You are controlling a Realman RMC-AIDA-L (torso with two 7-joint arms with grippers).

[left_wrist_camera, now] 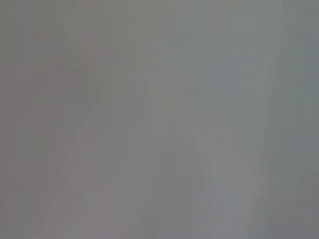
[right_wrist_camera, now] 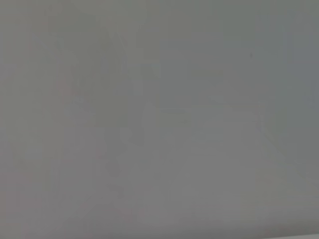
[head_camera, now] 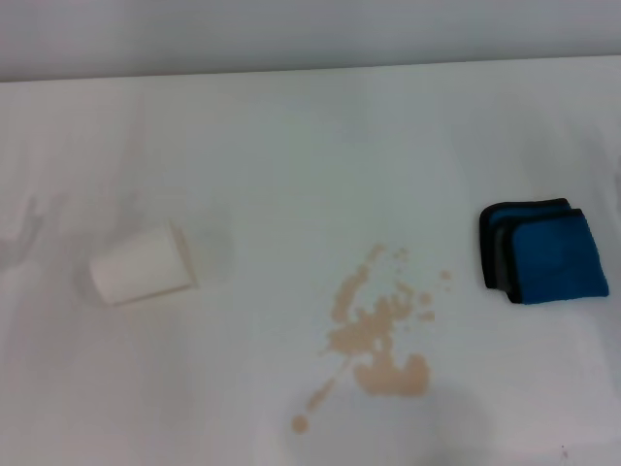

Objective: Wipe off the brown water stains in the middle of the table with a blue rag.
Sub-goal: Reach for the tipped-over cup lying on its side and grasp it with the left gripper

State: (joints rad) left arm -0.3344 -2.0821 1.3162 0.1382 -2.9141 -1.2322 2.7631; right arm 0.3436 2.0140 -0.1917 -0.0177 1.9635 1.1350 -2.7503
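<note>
Head view, left side: I see a white paper cup (head_camera: 144,265) lying on its side on the table (head_camera: 291,136), well apart from the spill.
Middle: the brown water stains (head_camera: 378,335) spread in blotches and droplets, untouched.
Right side: the blue rag (head_camera: 543,251) lies folded flat, near the table's right edge and apart from the stains.
Grippers: neither one shows for me; both wrist views give only blank grey; the left stands open and the right part shut, but I cannot tell whether the right one holds anything.
Step in hand: I judge the task not yet begun.
Next move: I'd bring the right arm to the rag, grip it, then carry it left onto the stains.
</note>
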